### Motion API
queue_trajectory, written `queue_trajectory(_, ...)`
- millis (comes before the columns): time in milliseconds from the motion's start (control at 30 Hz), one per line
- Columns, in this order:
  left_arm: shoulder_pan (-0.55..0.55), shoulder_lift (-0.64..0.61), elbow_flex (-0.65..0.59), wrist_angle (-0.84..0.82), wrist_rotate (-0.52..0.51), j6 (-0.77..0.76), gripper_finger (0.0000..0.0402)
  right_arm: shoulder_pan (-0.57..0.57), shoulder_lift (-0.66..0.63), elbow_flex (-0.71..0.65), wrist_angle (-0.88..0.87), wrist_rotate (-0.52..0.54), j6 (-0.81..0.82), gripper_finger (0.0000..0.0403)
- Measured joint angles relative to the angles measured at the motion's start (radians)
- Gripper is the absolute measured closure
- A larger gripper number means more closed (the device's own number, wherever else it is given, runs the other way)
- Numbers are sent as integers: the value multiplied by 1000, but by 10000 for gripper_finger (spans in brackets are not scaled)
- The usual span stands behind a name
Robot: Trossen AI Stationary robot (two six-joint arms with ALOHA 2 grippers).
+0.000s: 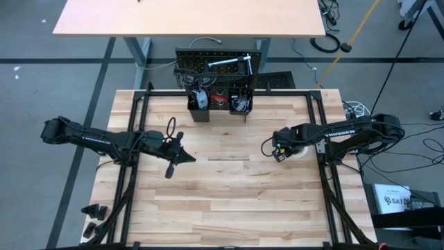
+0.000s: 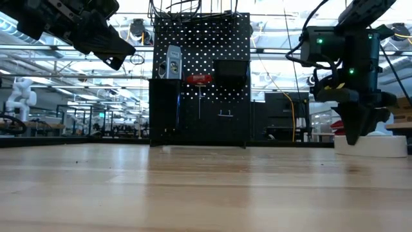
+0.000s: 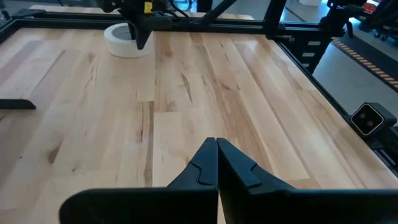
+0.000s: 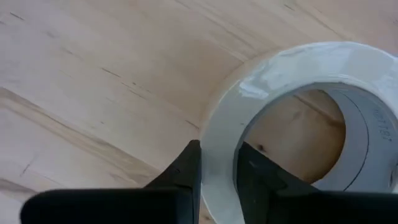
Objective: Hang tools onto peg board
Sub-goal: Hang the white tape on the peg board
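High view, looking straight down: a pale wooden table (image 1: 222,201) with two dark arms reaching inward. At the far edge stands the black peg board (image 1: 220,66), already carrying several tools, with two box bins below it that hold more.

The low view shows the board's face: a blue-silver tool stands in the left bin, and a red-handled tool (image 2: 198,78), probably the screwdriver, hangs near the middle. Other items on the board are too dark to identify.

One tool remains on the table: the white tape roll (image 4: 298,93), lying flat on the right side. The right gripper (image 4: 217,168) is down on it, its two fingers closed across the roll's wall, one finger outside and one inside the ring. The roll looks to be resting on the wood, not yet lifted.

The left gripper (image 3: 216,163) hovers over the bare left-centre of the table with its fingers pressed together, holding nothing.

Judging by this, the task looks nearly complete: the tape roll must be lifted, carried and hung on the board.
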Motion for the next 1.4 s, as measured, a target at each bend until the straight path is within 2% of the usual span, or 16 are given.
queue_trajectory(167, 0, 0, 0, 0, -1, 1, 401, 39, 0, 1, 77, 27, -9, 343)
queue_trajectory(267, 0, 0, 0, 0, 10, 24, 401, 97, 1, 30, 96, 102, -6, 343)
queue_trajectory(467, 0, 0, 0, 0, -1, 27, 401, 250, 1, 141, 179, 385, 27, 343)
queue_trajectory(600, 0, 0, 0, 0, -4, 27, 401, 334, 4, 132, 400, 635, 31, 343)
queue_trajectory(733, 0, 0, 0, 4, -4, 25, 401, 362, 52, 65, 667, 789, 22, 343)
queue_trajectory(900, 0, 8, 0, 27, -10, -28, 401, 340, 189, 32, 998, 851, -60, 343)
queue_trajectory(1000, -4, 30, 0, 40, -13, -51, 401, 307, 297, 32, 1189, 924, -120, 343)
queue_trajectory(1133, -4, 60, 0, 45, -16, -53, 401, 251, 438, 34, 1430, 952, -271, 343)
queue_trajectory(1233, -4, 75, 1, 56, -16, -54, 401, 215, 523, 67, 1514, 952, -352, 343)
queue_trajectory(1400, -4, 91, 1, 69, -37, -54, 401, 187, 634, 173, 1531, 971, -475, 343)
